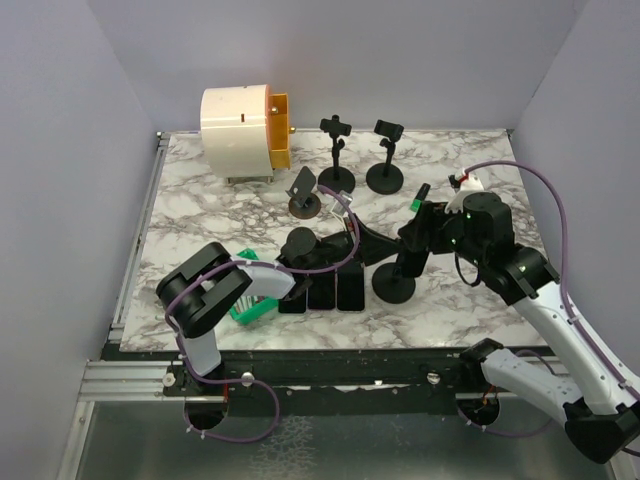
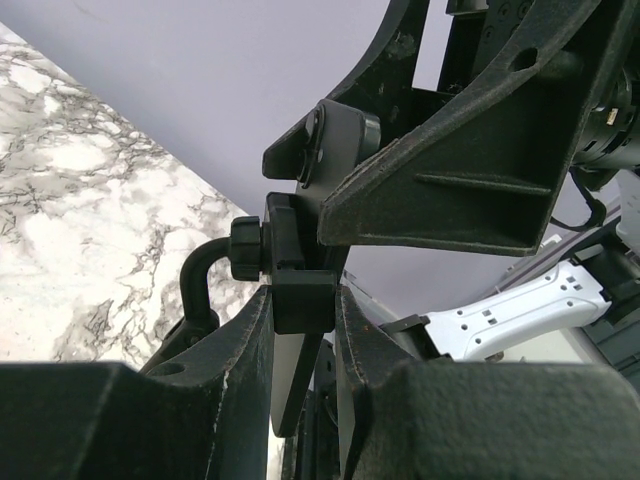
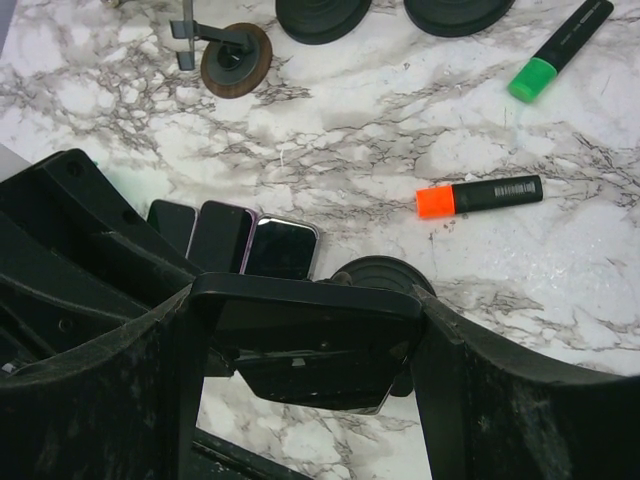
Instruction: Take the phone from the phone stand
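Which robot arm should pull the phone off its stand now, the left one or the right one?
The right, most likely. The right gripper has its jaws on both sides of the phone, so it can lift it. The left gripper seems to grip the stand's clamp, holding it steady.

Phone (image 3: 305, 335): black slab, dark screen, landscape, roughly level, held by its long edges in the right gripper (image 3: 310, 318), directly above the stand's base. Phone stand (image 1: 394, 286): black, with a round base flat on the marble table (image 1: 200, 210) at front centre, a curved neck and a knobbed clamp block pinched by the left gripper (image 2: 300, 335). Whether the phone is still seated in the clamp cannot be told.
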Tool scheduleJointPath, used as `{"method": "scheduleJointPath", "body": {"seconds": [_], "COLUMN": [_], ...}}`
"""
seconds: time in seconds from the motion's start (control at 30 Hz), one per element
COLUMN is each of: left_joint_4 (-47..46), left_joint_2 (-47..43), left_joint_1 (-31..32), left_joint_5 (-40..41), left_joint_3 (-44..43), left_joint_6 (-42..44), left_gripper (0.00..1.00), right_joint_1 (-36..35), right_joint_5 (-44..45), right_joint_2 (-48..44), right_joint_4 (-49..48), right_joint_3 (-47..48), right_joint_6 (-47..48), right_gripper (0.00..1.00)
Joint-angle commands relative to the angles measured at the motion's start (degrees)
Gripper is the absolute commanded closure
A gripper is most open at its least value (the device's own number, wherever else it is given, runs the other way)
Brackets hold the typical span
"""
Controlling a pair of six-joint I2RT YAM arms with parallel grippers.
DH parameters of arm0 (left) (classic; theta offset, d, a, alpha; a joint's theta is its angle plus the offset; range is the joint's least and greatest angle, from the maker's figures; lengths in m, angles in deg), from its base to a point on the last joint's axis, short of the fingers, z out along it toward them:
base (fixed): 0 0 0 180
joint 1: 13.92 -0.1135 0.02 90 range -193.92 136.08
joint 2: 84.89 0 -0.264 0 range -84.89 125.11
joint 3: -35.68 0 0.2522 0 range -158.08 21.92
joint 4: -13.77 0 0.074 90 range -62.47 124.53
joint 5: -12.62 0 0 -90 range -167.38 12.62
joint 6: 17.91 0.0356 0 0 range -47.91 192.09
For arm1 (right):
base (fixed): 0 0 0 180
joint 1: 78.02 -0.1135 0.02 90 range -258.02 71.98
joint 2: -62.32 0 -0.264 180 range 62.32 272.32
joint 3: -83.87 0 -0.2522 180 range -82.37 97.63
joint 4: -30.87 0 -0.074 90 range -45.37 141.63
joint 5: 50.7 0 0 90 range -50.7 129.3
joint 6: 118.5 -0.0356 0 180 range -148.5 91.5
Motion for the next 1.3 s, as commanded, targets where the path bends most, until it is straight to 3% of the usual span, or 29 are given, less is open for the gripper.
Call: {"method": "scheduleJointPath", "body": {"seconds": [0.0,1.27], "left_joint_4": [-1.0,-6.8], "left_joint_2": [1.8,7.0], "left_joint_1": [-2.1,-2.3], "left_joint_5": [1.4,-3.2], "left_joint_3": [-0.3,-1.9], "left_joint_6": [-1.2,-4.4], "left_gripper": [1.00,1.00], "right_joint_1": [0.7,0.6], "right_joint_5": [-5.1,-20.2], "right_joint_2": [-3.5,-8.0], "right_joint_4": [-5.3,-4.5], "right_joint_3": [0.5,-0.8], "right_joint_6": [0.6,10.1], "right_gripper": [1.00,1.00]}}
